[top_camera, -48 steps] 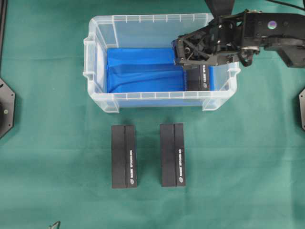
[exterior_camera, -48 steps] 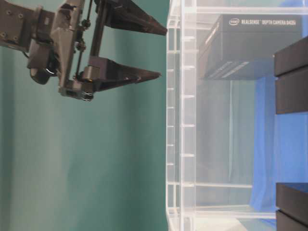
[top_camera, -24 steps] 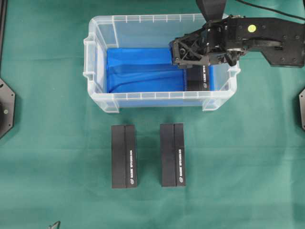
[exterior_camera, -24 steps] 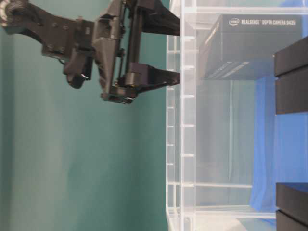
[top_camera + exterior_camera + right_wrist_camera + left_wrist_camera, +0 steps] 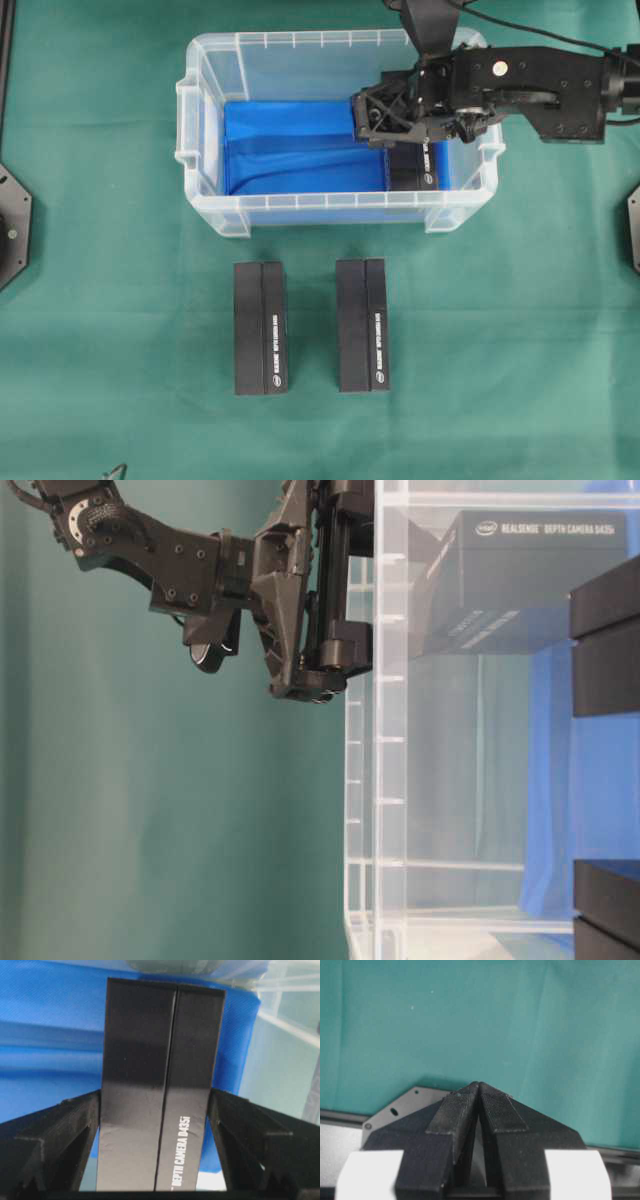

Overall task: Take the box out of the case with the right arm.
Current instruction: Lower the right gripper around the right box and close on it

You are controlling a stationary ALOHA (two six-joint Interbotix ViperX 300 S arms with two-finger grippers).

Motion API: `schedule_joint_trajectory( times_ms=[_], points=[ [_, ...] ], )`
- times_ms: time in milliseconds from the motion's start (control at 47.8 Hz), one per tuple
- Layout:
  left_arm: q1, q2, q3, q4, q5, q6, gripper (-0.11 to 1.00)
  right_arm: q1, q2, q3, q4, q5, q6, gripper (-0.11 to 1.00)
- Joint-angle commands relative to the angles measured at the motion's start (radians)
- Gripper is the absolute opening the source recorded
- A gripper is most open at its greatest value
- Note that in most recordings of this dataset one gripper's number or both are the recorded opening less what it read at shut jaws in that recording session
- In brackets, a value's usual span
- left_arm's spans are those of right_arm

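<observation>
Two fingers of the right pincer (image 5: 155,1150) stand apart, flanking the black camera box (image 5: 160,1085) inside the case (image 5: 210,150).

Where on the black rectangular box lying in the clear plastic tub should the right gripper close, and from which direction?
Grip the black rectangular box across its narrow width, on its two long side faces, coming straight down from above. It lies flat on the blue sheet by the right end wall of the clear plastic tub, so its sides are likely reachable only from above. The right gripper, open, already straddles it.
</observation>
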Motion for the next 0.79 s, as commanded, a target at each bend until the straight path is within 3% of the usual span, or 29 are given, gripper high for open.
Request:
schedule_joint_trajectory(
  times_ms=[0, 460, 543, 627, 773],
  points=[
    [0.005, 0.005, -0.009, 0.003, -0.006, -0.002, 0.0, -0.005, 0.002, 0.009, 0.018, -0.012, 0.005, 0.87],
    [0.005, 0.005, -0.006, 0.003, -0.006, 0.0, 0.0, -0.005, 0.003, 0.003, 0.04, -0.008, 0.028, 0.86],
    [0.005, 0.005, -0.006, 0.003, -0.006, 0.0, 0.0, -0.005, 0.003, 0.002, 0.054, 0.006, 0.028, 0.79],
    [0.005, 0.005, -0.006, 0.003, -0.006, 0.0, 0.0, -0.005, 0.003, -0.002, 0.061, 0.032, 0.029, 0.65],
    [0.005, 0.005, -0.006, 0.003, -0.006, 0.0, 0.0, -0.005, 0.003, -0.008, 0.061, 0.055, 0.028, 0.65]
  ],
)
